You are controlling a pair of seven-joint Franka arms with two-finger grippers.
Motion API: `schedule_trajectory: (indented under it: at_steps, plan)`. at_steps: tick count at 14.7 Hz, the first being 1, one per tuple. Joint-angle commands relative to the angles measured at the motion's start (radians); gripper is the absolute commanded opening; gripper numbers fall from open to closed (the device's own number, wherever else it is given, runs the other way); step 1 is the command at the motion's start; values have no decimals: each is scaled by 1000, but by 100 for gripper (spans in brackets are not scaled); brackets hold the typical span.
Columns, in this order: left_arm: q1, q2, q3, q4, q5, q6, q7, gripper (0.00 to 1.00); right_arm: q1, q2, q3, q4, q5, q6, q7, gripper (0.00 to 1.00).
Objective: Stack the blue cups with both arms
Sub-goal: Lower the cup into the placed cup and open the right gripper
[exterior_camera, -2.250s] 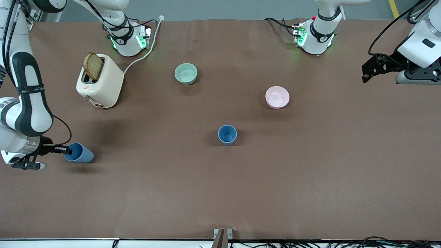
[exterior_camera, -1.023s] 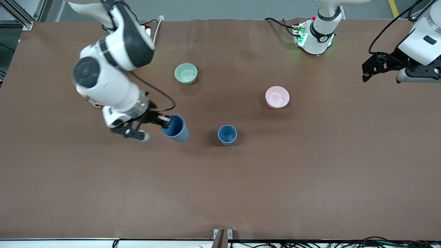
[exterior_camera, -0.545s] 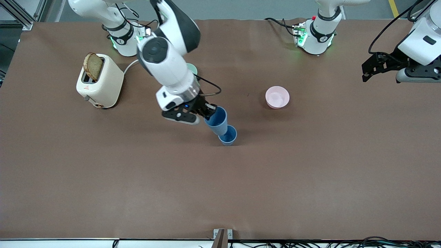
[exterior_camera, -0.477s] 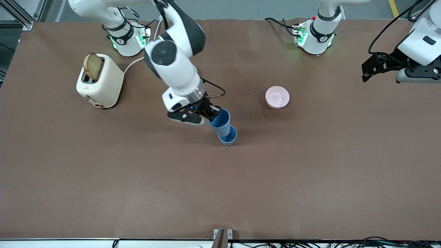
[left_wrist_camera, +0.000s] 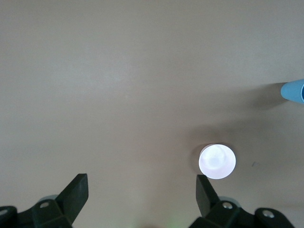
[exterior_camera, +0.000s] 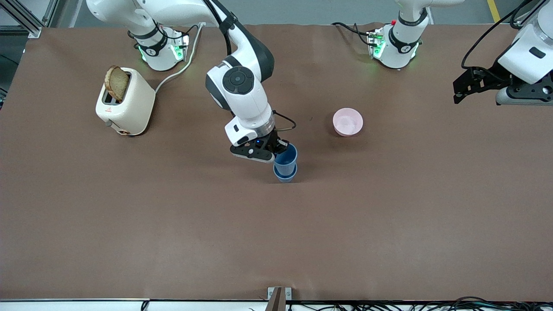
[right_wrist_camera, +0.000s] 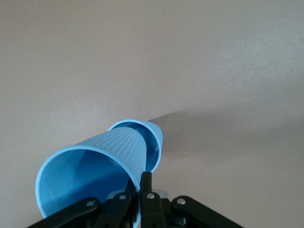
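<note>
Brown table spreads under me. My right gripper pinches the rim of one blue cup, its base lowered into the mouth of the other blue cup standing mid-table. From that pair, the pink bowl sits at about two o'clock and the toaster at about ten o'clock. My left gripper waits over the left arm's end of the table, fingers spread
</note>
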Motion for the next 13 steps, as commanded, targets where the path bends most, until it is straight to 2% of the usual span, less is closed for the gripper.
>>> schedule_trajectory:
  at_steps: [1, 5, 6, 7, 8, 10, 13]
  plan:
    - [-4, 10, 2, 10, 6, 6, 10, 100, 10, 14, -8, 19, -39, -10, 25, 0]
    - [-4, 9, 2, 13, 6, 6, 19, 100, 12, 37, -7, 19, -52, -8, 25, 4]
    - [-4, 10, 2, 13, 6, 6, 19, 100, 12, 40, -7, 21, -58, -8, 25, 19]
    - [-4, 10, 2, 13, 6, 9, 19, 100, 10, 40, -7, 21, -60, -8, 24, 62]
    - [-4, 10, 2, 13, 6, 11, 19, 100, 12, 40, -7, 21, -60, -8, 25, 98]
    - [-2, 12, 2, 13, 6, 15, 19, 100, 1, 24, -10, 24, -60, -22, 18, 100]
    - [1, 10, 2, 13, 6, 14, 19, 100, -43, -88, -60, 18, -67, -124, -11, 100]
